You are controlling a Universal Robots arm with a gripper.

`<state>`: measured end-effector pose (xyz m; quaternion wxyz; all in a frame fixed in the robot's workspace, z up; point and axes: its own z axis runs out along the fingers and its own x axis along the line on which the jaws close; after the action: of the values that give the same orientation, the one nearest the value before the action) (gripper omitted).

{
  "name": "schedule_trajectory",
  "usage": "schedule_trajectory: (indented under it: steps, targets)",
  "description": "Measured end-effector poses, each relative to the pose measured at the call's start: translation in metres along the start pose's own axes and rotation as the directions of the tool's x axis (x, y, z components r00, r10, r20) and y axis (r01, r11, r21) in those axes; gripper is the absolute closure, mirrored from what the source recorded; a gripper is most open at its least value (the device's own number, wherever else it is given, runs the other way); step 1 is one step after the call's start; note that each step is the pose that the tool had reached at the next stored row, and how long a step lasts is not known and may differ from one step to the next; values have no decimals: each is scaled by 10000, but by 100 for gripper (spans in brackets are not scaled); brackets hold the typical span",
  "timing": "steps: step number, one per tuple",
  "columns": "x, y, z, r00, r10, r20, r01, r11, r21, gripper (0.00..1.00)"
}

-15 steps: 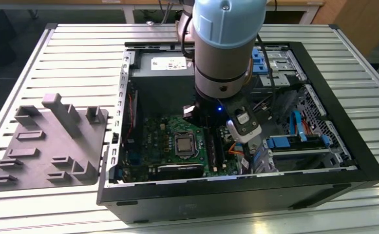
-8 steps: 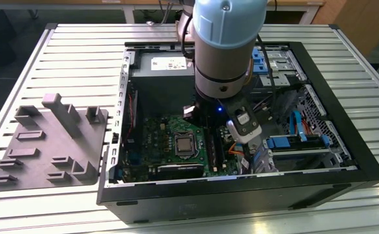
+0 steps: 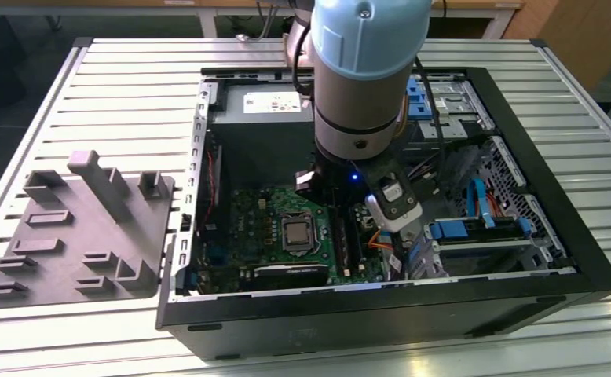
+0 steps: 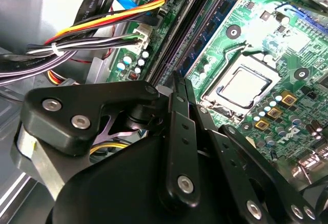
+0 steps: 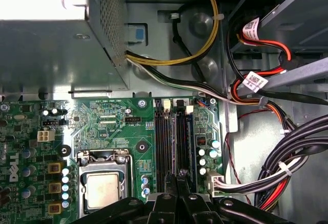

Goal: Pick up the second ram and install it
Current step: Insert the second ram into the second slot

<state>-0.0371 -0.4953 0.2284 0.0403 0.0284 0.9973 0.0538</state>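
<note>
— The claw [image 4: 180, 80] is down inside the computer box [image 3: 583, 271], right? What are its fingers doing?

— They are pinched close together, with just a thin crack between them. In both wrist views the tips [image 5: 182, 174] point down at the long black slots [image 5: 169, 137] on the green board [image 5: 118, 116].

— Where is the ram?

— A ram stick [image 4: 215, 21] with a row of little chips stands in one slot, and its near end comes right up to the finger tips. I cannot tell if the fingers touch it, or if anything thin sits between them.

— What is beside the slots?

— The shiny square chip [image 5: 102, 190] in its metal frame is on one side. Bundles of wires [image 5: 287, 167] hang on the other side.

— And outside the box?

— In the exterior view the big arm [image 3: 368, 71] reaches down into the open box. The grey tray [image 3: 75, 236] with upright blocks lies on the table [image 3: 127, 71], just beside the box on the exterior view's left.
</note>
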Motion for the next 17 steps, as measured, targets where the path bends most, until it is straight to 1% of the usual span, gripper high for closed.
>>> schedule_trajectory:
  steps: [17]
  targets:
    - [0, 0, 1, 9999, -137, -15, 137, 9999, -12, 88]
